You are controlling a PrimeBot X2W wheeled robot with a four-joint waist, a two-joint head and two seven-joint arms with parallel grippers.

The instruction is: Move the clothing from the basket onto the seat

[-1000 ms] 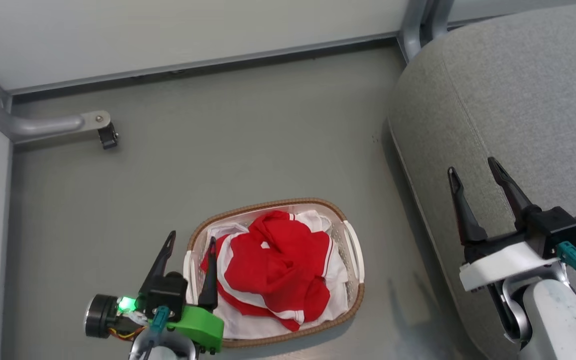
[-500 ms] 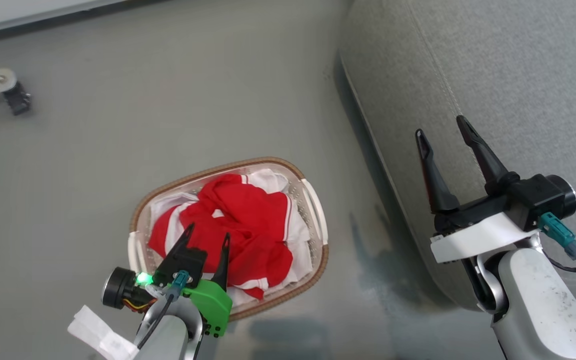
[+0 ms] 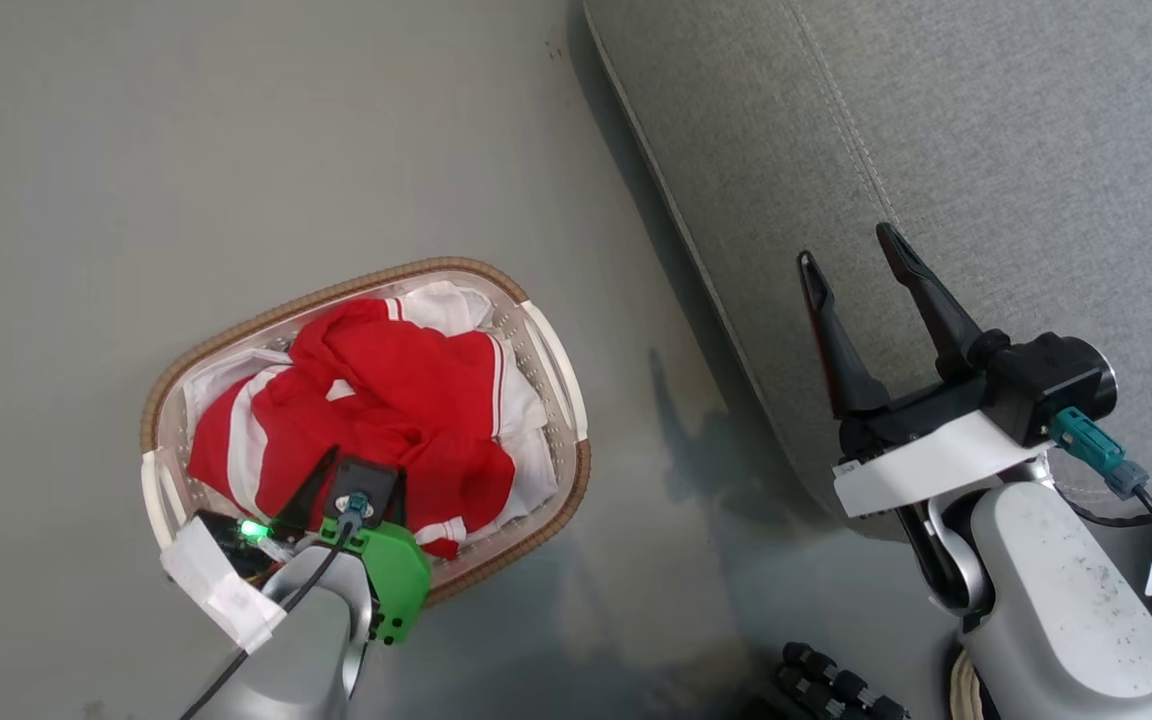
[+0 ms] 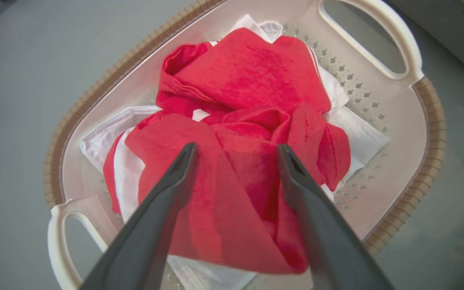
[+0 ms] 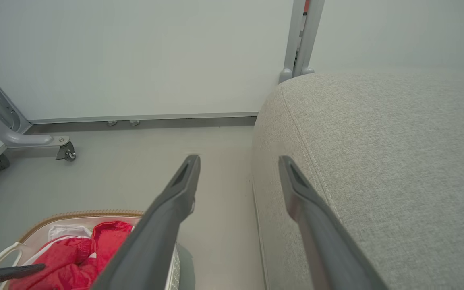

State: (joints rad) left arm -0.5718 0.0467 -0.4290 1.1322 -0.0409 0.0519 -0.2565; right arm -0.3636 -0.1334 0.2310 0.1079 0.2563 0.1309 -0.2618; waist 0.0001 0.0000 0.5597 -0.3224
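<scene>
We are looking down at the basket [image 3: 548, 352], which is sitting on the grey floor [image 3: 236, 130]. The red clothing [image 3: 386, 390] is lying all bunched up inside the basket, on top of a white sheet [image 4: 361, 133]. White stripes are showing along some of its edges.

We are holding our left gripper [image 4: 236, 149] right over the red heap, pointing down at it. Its two dark fingers [image 4: 163, 201] are standing wide apart, and red cloth is showing in the gap between them. They are not pinching anything. We cannot tell if the tips are touching the cloth.

We are holding our right gripper [image 3: 848, 250] up in the air over the edge of the seat [image 3: 936, 120]. Its fingers are spread apart too, and it is holding nothing.

The seat is big and grey, and it is standing near the basket, on our right side.

In the right wrist view, our right gripper is pointing toward a pale wall [image 5: 135, 52]. A grey metal leg with a small wheel [image 5: 65, 151] is standing by that wall, well apart from the basket.
</scene>
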